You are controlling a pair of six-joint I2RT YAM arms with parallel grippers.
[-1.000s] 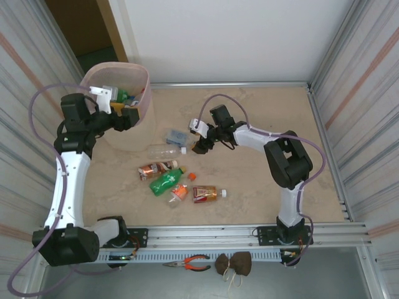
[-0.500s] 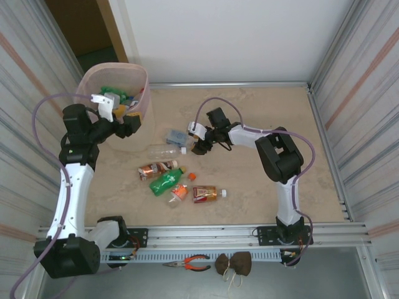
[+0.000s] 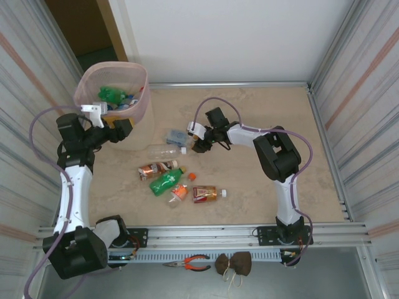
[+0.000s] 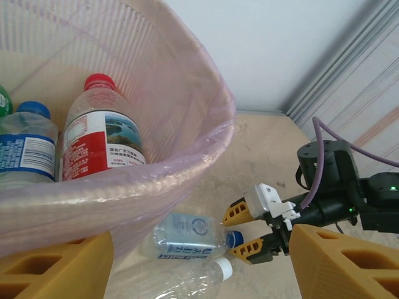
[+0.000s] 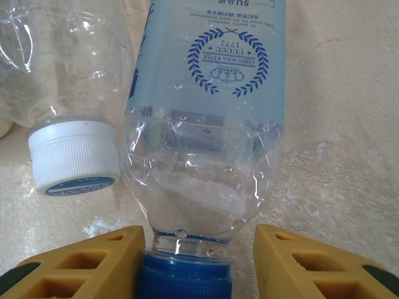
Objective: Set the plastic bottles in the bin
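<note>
A clear plastic bottle with a blue label (image 3: 176, 137) (image 5: 212, 93) lies on the table just right of the bin (image 3: 144, 93). My right gripper (image 3: 198, 146) (image 5: 199, 261) is open around its blue cap (image 5: 184, 277): the left finger touches the cap and the right finger stands a little off it. A crushed clear bottle with a white cap (image 3: 165, 150) (image 5: 68, 81) lies beside it. My left gripper (image 3: 115, 124) (image 4: 202, 237) is open and empty at the bin's near rim (image 4: 124, 187). Inside the bin lie a red-capped bottle (image 4: 100, 131) and a blue-labelled one (image 4: 25, 149).
Nearer the front lie a brown-labelled bottle (image 3: 156, 169), a green bottle (image 3: 167, 182), a small orange-labelled one (image 3: 179, 192) with an orange cap and an amber one (image 3: 206, 194). Corrugated walls close both sides. Pliers (image 3: 187, 263) rest on the front rail.
My right jaws have narrowed around the blue cap. The left gripper has sunk a little at the bin's near rim.
</note>
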